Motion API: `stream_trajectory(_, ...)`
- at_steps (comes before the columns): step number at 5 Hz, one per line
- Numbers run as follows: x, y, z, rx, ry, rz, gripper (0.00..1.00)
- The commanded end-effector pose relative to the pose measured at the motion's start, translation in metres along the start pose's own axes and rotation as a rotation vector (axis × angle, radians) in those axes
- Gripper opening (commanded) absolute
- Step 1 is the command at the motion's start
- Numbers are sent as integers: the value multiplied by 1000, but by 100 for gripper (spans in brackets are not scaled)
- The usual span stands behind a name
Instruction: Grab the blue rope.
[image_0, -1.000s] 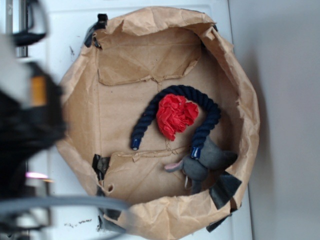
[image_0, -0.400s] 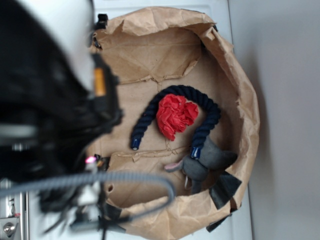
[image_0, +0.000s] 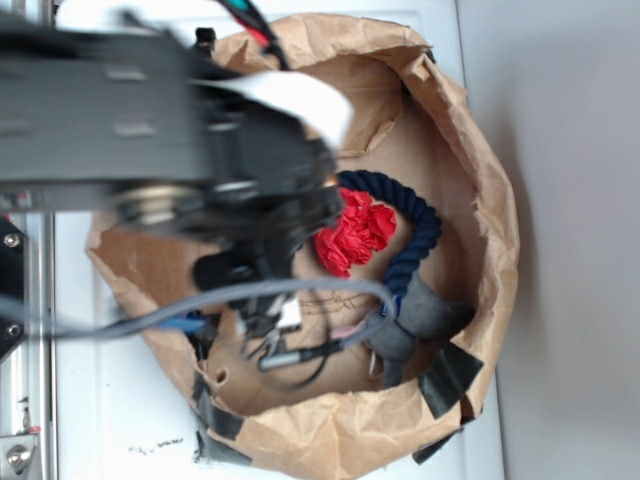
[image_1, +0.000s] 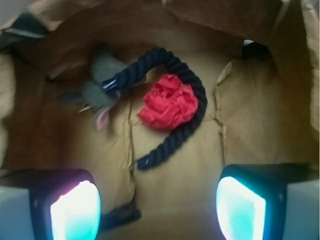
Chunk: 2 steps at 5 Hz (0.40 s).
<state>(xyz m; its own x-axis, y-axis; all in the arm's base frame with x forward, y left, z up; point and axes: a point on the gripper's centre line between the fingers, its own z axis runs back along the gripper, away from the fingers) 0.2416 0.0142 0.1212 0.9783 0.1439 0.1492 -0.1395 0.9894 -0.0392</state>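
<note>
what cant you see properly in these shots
- Exterior: the blurred arm hides the rope's left end and the fingers.
- Wrist: the fingers are cut off by the bottom edge.
- Wrist: the grey toy is blurred; its shape is unclear.

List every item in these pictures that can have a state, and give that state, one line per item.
Gripper: open, empty, above the bag floor.
Rope: lying loose in an arch, not held.
Red ball: resting inside the arch.
Plush toy: lying at one rope end.
Paper bag: open, rim rolled down.
</note>
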Motion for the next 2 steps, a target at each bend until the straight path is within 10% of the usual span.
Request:
stream_trajectory(1,6,22,-57,-67,70,-4,100)
stream_trajectory(2,9,18,-70,-97,58,-6,100)
